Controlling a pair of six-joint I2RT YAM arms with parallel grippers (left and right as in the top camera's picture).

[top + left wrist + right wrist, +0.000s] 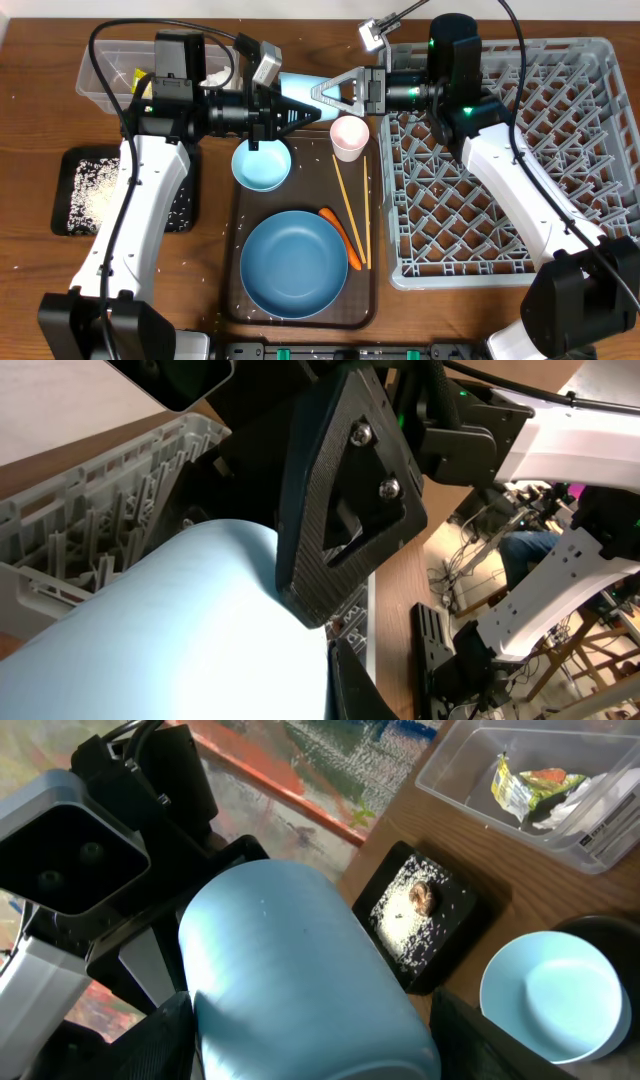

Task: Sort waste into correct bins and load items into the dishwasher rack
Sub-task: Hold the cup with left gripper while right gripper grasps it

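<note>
The grey rack [480,220] fills the right side of the bench, its pegs bare. Next to it on the left lies the brown serving tray [305,195], its long side running front to back. The blue plate [293,263] sits flat on the near half of the tray, and the small bowl [261,165] stands mouth-up on the far half. The clear tub [100,70] is at the far left and holds a yellow-green wrapper [520,782] and a white tissue [575,805]. The black tray [72,160] in front of it carries rice [95,195] and a brown lump [425,898].

The light-blue cup [300,88] is up in the air over the far end of the serving tray, lying on its side. Its long axis runs level from left to right, from the tub side towards the rack. Its far end in the right wrist view looks rounded, but I cannot tell where the mouth is.

The left gripper [300,105] reaches in from the left with its fingers closed on the cup. The right gripper [322,95] comes from the rack side. Its fingers are spread to the cup's width, and one finger plate [340,490] presses on the cup's wall.

The pink cup [349,135] stands mouth-up at the tray's far right corner. The two chopsticks [352,215] lie along the tray's right edge, pointing front to back. The carrot [343,238] lies beside them at a slant, touching the plate's rim.
</note>
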